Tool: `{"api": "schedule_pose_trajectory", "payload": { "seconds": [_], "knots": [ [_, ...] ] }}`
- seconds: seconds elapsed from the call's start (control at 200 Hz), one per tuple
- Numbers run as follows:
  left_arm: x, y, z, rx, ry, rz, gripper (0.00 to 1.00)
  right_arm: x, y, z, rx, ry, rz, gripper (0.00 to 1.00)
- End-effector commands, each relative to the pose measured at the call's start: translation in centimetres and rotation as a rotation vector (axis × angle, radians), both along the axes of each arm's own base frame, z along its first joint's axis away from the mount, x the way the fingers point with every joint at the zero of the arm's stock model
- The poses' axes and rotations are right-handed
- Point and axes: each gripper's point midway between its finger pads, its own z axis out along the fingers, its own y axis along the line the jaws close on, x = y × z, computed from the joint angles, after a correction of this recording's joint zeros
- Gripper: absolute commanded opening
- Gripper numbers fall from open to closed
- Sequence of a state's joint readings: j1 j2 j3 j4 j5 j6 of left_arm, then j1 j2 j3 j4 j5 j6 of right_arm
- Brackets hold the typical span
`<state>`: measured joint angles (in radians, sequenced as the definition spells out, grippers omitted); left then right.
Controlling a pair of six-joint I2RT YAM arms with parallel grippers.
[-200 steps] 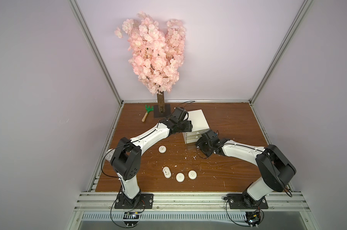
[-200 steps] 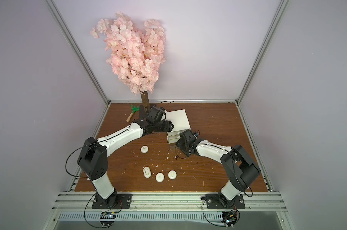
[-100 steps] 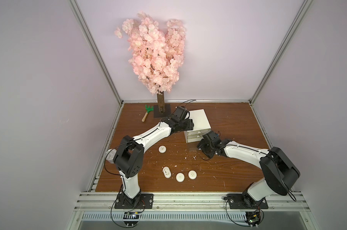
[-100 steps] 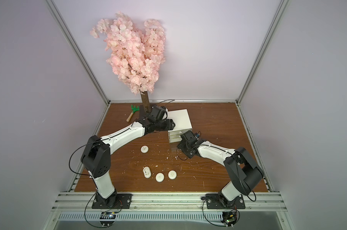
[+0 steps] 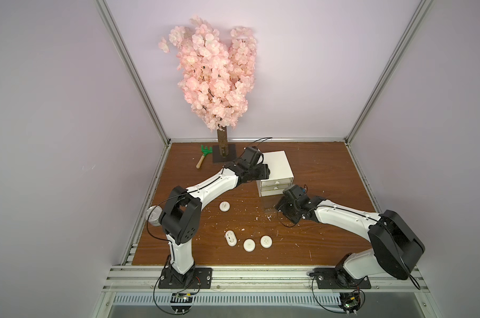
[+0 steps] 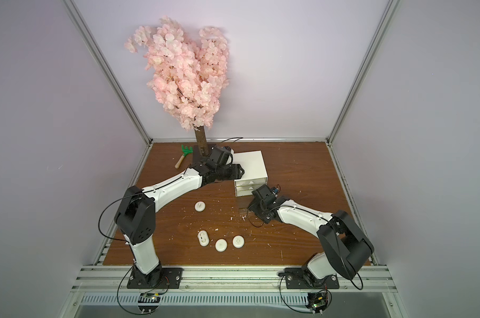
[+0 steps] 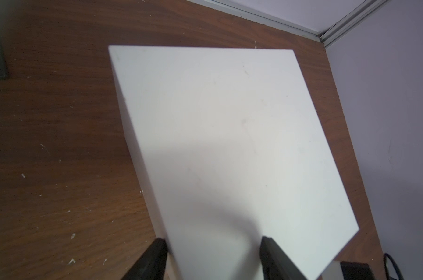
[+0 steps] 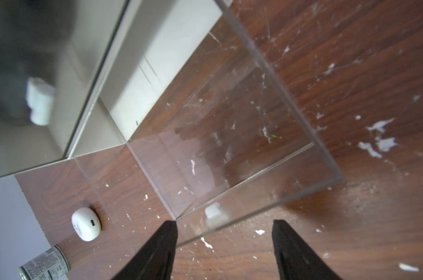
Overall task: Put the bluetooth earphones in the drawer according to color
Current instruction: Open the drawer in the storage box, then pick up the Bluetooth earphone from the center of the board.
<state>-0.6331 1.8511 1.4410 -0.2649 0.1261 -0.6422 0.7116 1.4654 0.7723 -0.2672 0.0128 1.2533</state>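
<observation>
The left gripper (image 7: 212, 240) stood apart over the white cabinet (image 7: 229, 133). One finger hung just past the cabinet's side edge and the other lay above its flat top. It clamped nothing, and whether the tips pressed on the top could not be told. The left arm (image 5: 214, 185) stretched low and long from its base at the near edge of the bench (image 5: 316, 170), with its wrist at the top front corner of the cabinet on the arm's own side.

The right gripper (image 8: 225, 222) was also apart and held nothing. Its fingers flanked the front wall of the clear drawer (image 8: 229, 135), which stood out from the bottom of the cabinet. The small white handle (image 8: 212, 210) sat between and just ahead of the tips, and neither finger visibly touched it. The right arm (image 5: 340, 217) had its elbow raised near its base. Its forearm reached across the bench and its wrist tipped down at the drawer's front.

The drawer looked empty. Four white cases lay on the bench in both top views. One (image 5: 224, 206) lay alone near the left arm, and three (image 5: 249, 244) lay in a loose row nearer the front. A can (image 8: 44, 266) stood by the bench's left edge.
</observation>
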Motion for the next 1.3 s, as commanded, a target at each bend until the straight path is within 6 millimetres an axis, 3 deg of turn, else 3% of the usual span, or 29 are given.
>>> {"api": "schedule_pose_trajectory", "payload": {
  "seconds": [0.0,0.21,0.415,0.646,0.896,1.071,1.186,1.296],
  "knots": [
    [-2.6,1.7,-7.5,0.163,0.173,-0.01,0.64,-4.0,-1.3,-1.8,-0.069,0.13,0.061,0.69],
    [-2.7,1.7,-7.5,0.161,0.173,-0.012,0.64,-3.8,-1.0,-0.8,-0.055,0.103,0.054,0.69],
    [-2.8,1.8,-7.1,0.16,0.166,-0.012,0.64,-2.1,-1.3,2.3,-0.068,0.01,0.019,0.71],
    [-2.6,1.8,-5.6,0.149,0.134,-0.01,0.66,-0.6,-1.5,5.8,-0.042,-0.1,-0.018,0.74],
    [-2.2,2.1,-3.1,0.141,0.083,0.0,0.69,-1.1,-2.5,8.0,-0.001,-0.165,-0.048,0.75],
    [-1.8,2.8,0.9,0.135,0.001,0.02,0.72,-1.7,-4.2,10.4,0.025,-0.24,-0.082,0.74],
    [-1.9,4.3,5.9,0.134,-0.097,0.05,0.76,-1.8,-5.6,12.7,0.031,-0.333,-0.102,0.73],
    [-2.7,7.3,10.8,0.147,-0.212,0.108,0.77,-1.6,-7.2,14.7,0.013,-0.419,-0.127,0.72]
  ]
}}
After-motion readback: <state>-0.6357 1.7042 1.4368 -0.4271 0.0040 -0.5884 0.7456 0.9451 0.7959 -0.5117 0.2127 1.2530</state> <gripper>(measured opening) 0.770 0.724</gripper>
